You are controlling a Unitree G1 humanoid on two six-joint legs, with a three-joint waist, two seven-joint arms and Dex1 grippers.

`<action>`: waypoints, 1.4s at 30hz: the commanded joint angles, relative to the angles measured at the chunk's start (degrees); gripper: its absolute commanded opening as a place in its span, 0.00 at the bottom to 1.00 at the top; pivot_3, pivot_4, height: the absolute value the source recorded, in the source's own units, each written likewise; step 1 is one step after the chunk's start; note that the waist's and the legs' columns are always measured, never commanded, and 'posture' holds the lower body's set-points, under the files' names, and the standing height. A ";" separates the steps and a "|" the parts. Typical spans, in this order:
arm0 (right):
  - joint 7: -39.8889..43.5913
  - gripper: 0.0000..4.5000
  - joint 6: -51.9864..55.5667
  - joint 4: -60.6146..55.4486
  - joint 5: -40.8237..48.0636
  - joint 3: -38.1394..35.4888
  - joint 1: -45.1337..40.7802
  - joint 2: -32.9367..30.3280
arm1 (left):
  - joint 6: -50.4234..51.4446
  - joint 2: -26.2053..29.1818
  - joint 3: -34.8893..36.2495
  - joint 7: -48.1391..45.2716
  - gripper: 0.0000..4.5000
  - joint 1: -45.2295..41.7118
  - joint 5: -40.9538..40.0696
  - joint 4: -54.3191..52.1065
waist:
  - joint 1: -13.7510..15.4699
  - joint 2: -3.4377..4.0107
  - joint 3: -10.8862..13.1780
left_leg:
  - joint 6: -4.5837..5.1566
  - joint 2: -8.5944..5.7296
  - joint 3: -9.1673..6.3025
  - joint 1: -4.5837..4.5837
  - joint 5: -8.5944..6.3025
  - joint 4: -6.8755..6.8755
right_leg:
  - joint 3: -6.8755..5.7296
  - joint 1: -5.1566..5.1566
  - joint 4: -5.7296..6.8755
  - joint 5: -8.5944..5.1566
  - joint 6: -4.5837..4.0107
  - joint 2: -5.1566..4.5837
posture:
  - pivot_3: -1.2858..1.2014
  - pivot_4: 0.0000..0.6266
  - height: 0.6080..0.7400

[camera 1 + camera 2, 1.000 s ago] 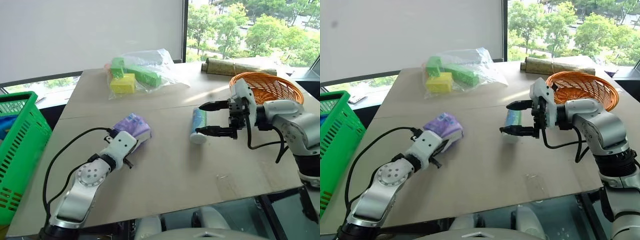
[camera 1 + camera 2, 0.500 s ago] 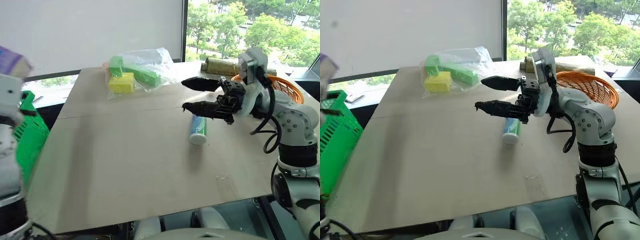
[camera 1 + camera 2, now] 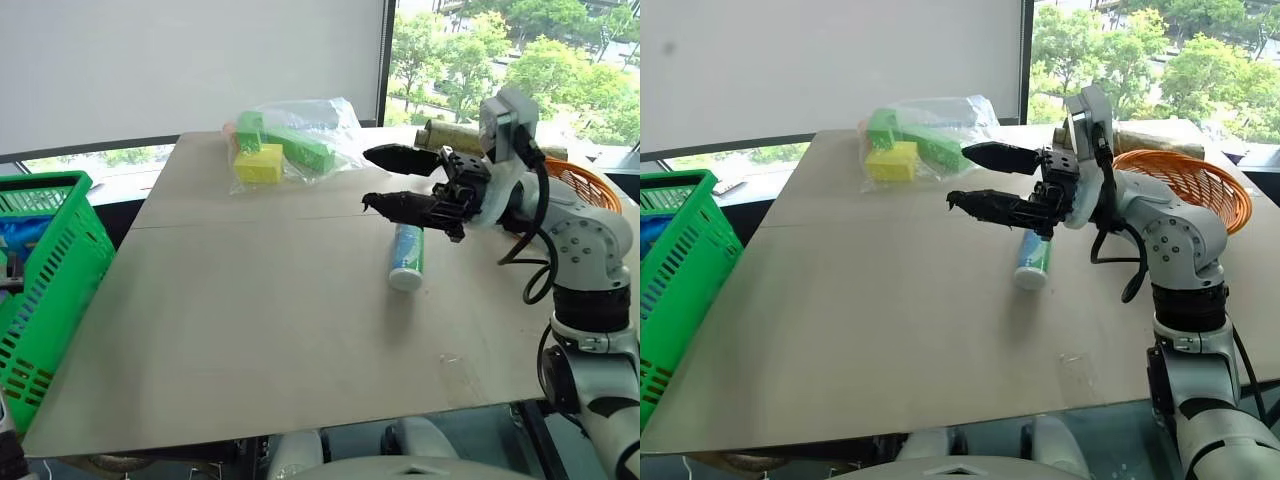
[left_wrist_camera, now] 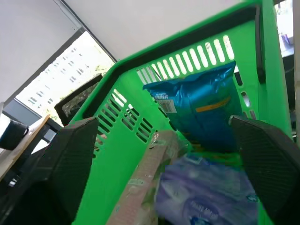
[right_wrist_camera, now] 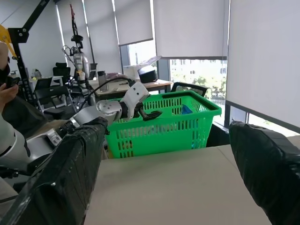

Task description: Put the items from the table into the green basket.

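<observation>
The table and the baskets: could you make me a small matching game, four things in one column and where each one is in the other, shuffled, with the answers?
Things:
1. purple-and-white packet
2. green-and-white cylinder
3. bag of yellow and green blocks
4. right gripper

Places:
A. lying on the table, below the right gripper
B. inside the green basket
C. in the air above the table, fingers apart, holding nothing
D. at the table's far edge

Pairs: 1-B, 2-A, 3-D, 4-C

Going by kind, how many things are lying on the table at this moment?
Tube: 1
Bag of blocks: 1
Wicker basket: 1
Roll: 1
Total: 4
</observation>
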 commanded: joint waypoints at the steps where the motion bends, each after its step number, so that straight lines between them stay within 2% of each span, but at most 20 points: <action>1: 0.88 1.00 -4.47 1.09 -7.06 1.53 2.08 -4.30 | 0.26 -1.62 -3.82 -4.07 0.99 -5.21 -6.67 -6.38 | 0.20 -0.02 -0.01 | 0.00 -0.02 -0.01 -0.02 0.00 -0.01 | -0.04 0.00 -0.01 0.00 0.00 -0.04 | 0.51 0.00 1.00; 4: 1.87 1.00 -8.15 4.08 -13.78 4.34 4.45 -8.07 | 4.24 -4.35 -11.85 -13.73 0.99 -7.65 -16.55 -14.85 | 0.29 -0.06 -0.05 | -0.25 -0.02 0.08 -0.14 -0.14 0.01 | -0.29 0.00 -0.04 0.00 0.00 -0.33 | 0.51 0.00 1.00; 7: 3.34 1.00 -12.81 6.70 -19.37 6.49 6.99 -10.62 | 11.60 -7.87 -22.18 -17.65 0.99 -8.94 -23.59 -24.17 | -0.09 0.01 -0.04 | -0.26 -0.09 0.23 -0.27 -0.13 0.09 | -0.41 0.00 -0.07 0.00 0.01 -0.59 | 0.50 0.00 1.00; 10: 4.18 1.00 -15.02 7.24 -23.08 7.84 9.28 -12.72 | 18.91 -16.89 -32.15 -13.47 0.99 -13.52 -28.08 -28.48 | -1.00 0.12 0.00 | 0.03 -0.11 0.29 -0.37 0.02 0.20 | -0.43 -0.01 -0.07 0.01 0.06 -0.55 | 0.50 0.00 1.00; 14: 1.80 1.00 -16.64 6.47 -27.67 8.87 12.56 -14.00 | 25.90 -26.75 -42.42 -10.45 0.99 -20.10 -29.31 -24.87 | -1.60 0.21 -0.02 | 0.08 -0.12 0.05 -0.51 0.01 0.51 | -0.46 0.02 -0.03 0.02 0.13 0.03 | 0.48 0.00 1.00; 18: -0.60 1.00 -16.91 5.06 -30.20 7.46 15.04 -15.35 | 30.31 -33.97 -45.55 -8.14 0.99 -24.85 -30.64 -19.47 | -1.61 0.41 0.00 | 0.09 -0.04 -0.14 -0.47 0.03 0.58 | -0.46 0.03 0.06 0.01 0.11 0.65 | 0.47 0.00 1.00; 23: -2.32 1.00 -16.60 1.95 -31.52 5.32 19.16 -17.68 | 34.08 -37.70 -49.19 -4.19 0.99 -28.09 -27.35 -12.27 | -3.21 0.59 -0.09 | 0.09 -0.07 -0.14 -0.41 0.03 0.61 | -0.26 0.06 0.02 0.01 0.12 0.76 | 0.45 0.00 1.00; 29: -4.74 1.00 -15.01 -1.87 -30.47 1.83 23.15 -18.30 | 32.75 -40.15 -52.91 -0.93 0.99 -30.68 -22.01 -4.40 | -5.21 0.59 -0.09 | 0.09 -0.09 -0.12 -0.41 0.02 0.62 | -0.22 0.05 0.00 0.00 0.14 0.77 | 0.42 0.00 1.00; 39: -6.48 1.00 -15.86 -2.95 -32.11 -0.06 27.00 -19.75 | 31.26 -43.70 -54.87 -2.04 0.99 -33.68 -19.63 3.07 | -8.03 0.61 -0.11 | 0.08 -0.13 -0.13 -0.39 0.02 0.64 | -0.22 0.10 0.01 -0.07 0.29 0.74 | 0.41 0.00 1.00; 42: -6.66 1.00 -16.31 -2.73 -32.32 -0.39 27.32 -19.99 | 31.44 -44.22 -55.80 -2.03 0.99 -33.83 -18.67 4.45 | -8.93 0.61 -0.10 | 0.08 -0.12 -0.12 -0.08 0.02 0.61 | -0.20 0.37 -0.01 -0.14 0.40 0.74 | 0.41 0.00 1.00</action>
